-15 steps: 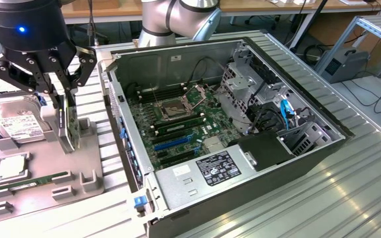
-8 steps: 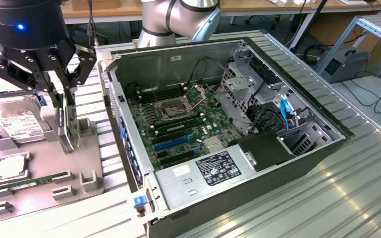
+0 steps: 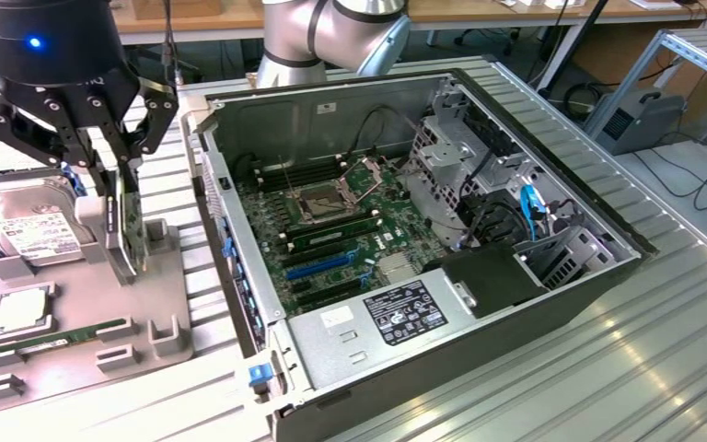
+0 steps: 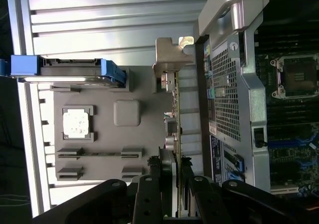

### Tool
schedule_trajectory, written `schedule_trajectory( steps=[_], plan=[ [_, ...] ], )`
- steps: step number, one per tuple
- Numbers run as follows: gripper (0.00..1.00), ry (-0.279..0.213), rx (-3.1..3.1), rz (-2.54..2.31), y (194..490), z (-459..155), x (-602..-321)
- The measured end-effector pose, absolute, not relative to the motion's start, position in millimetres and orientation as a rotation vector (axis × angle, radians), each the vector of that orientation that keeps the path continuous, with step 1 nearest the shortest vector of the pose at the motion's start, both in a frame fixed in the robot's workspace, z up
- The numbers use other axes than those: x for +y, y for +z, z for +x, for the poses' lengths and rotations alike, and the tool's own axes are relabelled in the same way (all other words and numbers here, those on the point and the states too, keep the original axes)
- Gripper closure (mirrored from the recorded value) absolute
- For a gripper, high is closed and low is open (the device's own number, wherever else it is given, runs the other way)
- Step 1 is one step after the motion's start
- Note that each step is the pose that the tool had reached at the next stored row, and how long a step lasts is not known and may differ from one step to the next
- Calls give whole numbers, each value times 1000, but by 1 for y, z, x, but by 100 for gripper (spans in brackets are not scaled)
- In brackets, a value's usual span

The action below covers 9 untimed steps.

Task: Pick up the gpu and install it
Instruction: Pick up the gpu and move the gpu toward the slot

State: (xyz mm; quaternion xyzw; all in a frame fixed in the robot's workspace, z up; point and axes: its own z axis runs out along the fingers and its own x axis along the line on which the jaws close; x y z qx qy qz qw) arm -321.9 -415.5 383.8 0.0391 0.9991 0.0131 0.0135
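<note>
Black pincer (image 3: 117, 189) hangs straight down from the arm, fingers clamped narrow on the top edge of the gpu (image 3: 126, 241). The gpu stands on edge in the grey tray (image 3: 84, 368) on the counter (image 3: 550, 368), at nine o'clock from the open computer case (image 3: 292, 115) in the exterior view.

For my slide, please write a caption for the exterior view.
The gripper at the upright gpu on the gray tray, beside the open computer case.
</note>
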Motion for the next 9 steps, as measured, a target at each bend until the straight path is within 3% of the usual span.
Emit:
schedule_trajectory(
  steps=[9],
  plan=[
    [73, 41, 3112, 122, 390, -322, -415]
  ],
)
